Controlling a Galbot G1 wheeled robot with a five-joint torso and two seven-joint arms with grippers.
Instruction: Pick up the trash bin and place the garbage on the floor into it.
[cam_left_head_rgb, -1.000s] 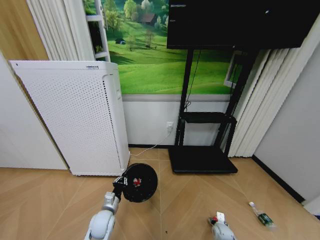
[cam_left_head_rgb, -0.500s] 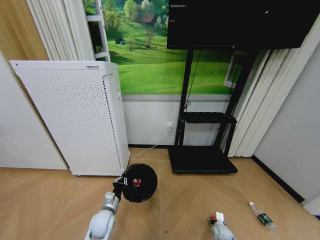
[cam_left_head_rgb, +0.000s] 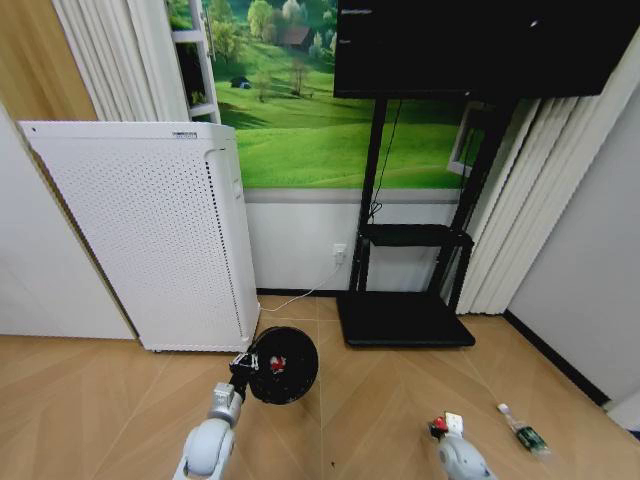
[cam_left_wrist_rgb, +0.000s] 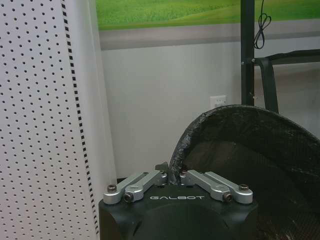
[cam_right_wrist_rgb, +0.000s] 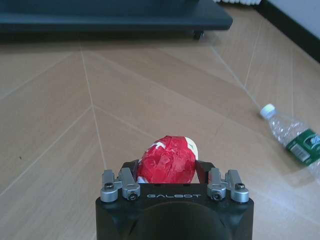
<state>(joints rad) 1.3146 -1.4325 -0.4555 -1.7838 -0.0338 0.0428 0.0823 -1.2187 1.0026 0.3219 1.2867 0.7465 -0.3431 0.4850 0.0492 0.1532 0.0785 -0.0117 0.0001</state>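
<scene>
While the trash bin (cam_left_head_rgb: 283, 365) hangs tipped toward the camera at the near left, clear of the floor, its open mouth shows a red-and-white scrap (cam_left_head_rgb: 277, 364) already inside. The left end effector (cam_left_head_rgb: 243, 363) is closed on the bin's rim, a pinch the left wrist view shows close up. At the near right, the right end effector (cam_right_wrist_rgb: 168, 167) is clamped around a crumpled red scrap (cam_right_wrist_rgb: 166, 160), held above the wooden floor (cam_right_wrist_rgb: 60, 110). A clear bottle (cam_left_head_rgb: 525, 433) with a green label lies on the floor farther right. Judging by this, the second piece is being carried; the next move calls for bringing it left over the bin's mouth. The head view shows both arms, with the white appliance (cam_left_head_rgb: 150, 235) behind the bin; the right wrist view alone shows the grip on the scrap.
</scene>
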